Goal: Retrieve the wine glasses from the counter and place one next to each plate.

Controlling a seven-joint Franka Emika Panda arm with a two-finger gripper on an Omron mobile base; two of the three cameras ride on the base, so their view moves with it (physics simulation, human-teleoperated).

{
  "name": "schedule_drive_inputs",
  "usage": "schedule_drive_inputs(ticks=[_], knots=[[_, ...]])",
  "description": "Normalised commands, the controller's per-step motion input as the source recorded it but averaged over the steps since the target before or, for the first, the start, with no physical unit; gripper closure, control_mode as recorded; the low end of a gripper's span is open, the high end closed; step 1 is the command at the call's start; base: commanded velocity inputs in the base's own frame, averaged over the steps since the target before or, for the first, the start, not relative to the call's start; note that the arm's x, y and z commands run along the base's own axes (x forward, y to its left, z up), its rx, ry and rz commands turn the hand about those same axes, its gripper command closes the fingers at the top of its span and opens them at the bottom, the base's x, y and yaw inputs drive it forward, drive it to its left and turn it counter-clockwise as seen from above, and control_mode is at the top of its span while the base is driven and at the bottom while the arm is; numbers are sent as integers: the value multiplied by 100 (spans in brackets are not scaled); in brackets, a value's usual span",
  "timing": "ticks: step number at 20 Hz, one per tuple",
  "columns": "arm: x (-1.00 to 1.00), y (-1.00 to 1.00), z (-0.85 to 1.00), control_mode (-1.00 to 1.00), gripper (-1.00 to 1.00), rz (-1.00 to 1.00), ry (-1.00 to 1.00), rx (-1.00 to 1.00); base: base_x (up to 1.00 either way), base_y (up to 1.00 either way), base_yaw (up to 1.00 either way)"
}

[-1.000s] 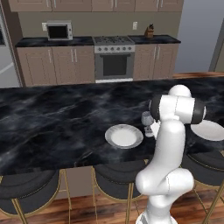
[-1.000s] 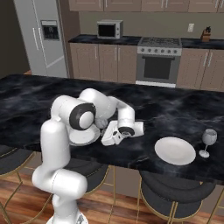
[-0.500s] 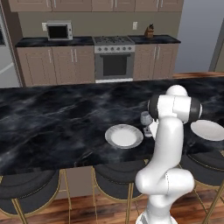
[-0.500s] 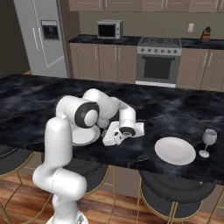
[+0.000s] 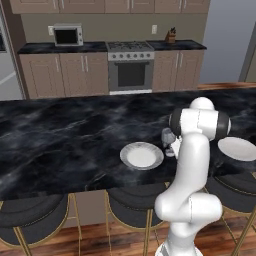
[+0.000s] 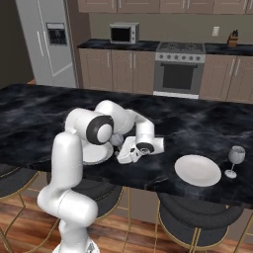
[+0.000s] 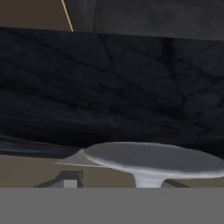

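light: even, dim | shadows: faint | focus: soft (rendered)

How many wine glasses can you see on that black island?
2. One wine glass stands right of the right-hand plate; the other glass sits beside the left plate, partly behind the arm.

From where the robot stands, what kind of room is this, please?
Most likely a home kitchen: a stove with an oven and a microwave stand along the back counter, and a black marble island with stools holds white plates.

wooden floor [image 5: 125,235], gold-legged stools [image 5: 132,207], steel oven [image 5: 131,67]
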Motion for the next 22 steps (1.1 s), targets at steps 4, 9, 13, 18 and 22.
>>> schedule_drive_inputs(ticks=[4,9,13,18,22], knots=[[0,-38,-10,-100,-100,0,3,0,0,0,0],[0,-53,-5,-100,-100,0,13,0,0,0,0],[1,-16,-28,-100,-100,0,14,0,0,0,0],[0,0,-35,-100,-100,0,-2,-2,0,0,0],[0,-7,-4,-100,-100,0,-2,0,0,0,0]])
